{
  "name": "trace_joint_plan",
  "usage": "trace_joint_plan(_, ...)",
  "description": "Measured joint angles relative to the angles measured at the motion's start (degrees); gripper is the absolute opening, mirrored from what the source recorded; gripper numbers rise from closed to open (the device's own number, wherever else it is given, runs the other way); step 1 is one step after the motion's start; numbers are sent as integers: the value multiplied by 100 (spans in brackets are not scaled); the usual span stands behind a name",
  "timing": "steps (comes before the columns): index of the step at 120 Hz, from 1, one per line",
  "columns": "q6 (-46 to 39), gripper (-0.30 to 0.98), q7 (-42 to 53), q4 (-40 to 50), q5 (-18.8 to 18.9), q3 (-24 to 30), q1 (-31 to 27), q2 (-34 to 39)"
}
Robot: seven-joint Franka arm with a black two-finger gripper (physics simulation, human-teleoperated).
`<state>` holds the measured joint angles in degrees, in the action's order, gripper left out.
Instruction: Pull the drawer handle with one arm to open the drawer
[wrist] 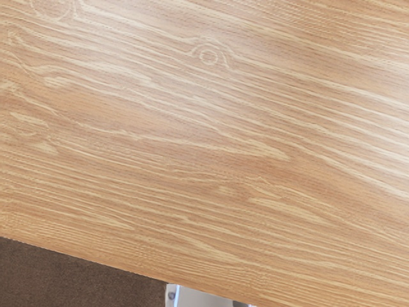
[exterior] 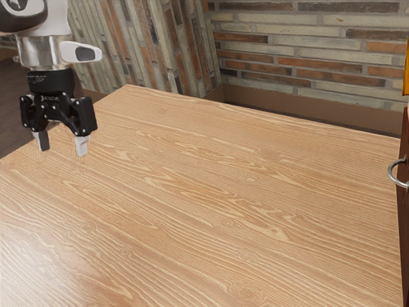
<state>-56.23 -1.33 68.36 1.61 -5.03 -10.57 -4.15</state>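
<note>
Evidently the two-finger gripper (exterior: 62, 151), spread apart, hangs well short of the curved metal handle (exterior: 391, 173); a crooked approach could miss it.

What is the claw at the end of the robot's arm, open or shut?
Open. The claw has its two fingertips standing well apart, with nothing held between them.

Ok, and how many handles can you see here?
1: a curved metal handle on the dark brown front at the exterior view's right edge, well apart from the open gripper. That front is cut off there, so others may be hidden.
</note>
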Motion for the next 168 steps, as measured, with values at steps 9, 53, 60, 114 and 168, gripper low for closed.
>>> trace_joint_plan(9, -490, 67, -23, 16, 7, -1, 70, -1)
trace_joint_plan(53, -1755, 66, -205, -1140, -214, 1421, -86, -222)
trace_joint_plan(60, -2141, 66, -337, -1146, -256, 2011, 205, -580)
trace_joint_plan(114, -3631, 66, -1418, -1111, -311, 3031, 560, -1395)
trace_joint_plan(168, -4658, 66, -2273, -1029, -893, 3049, 1066, -2424)
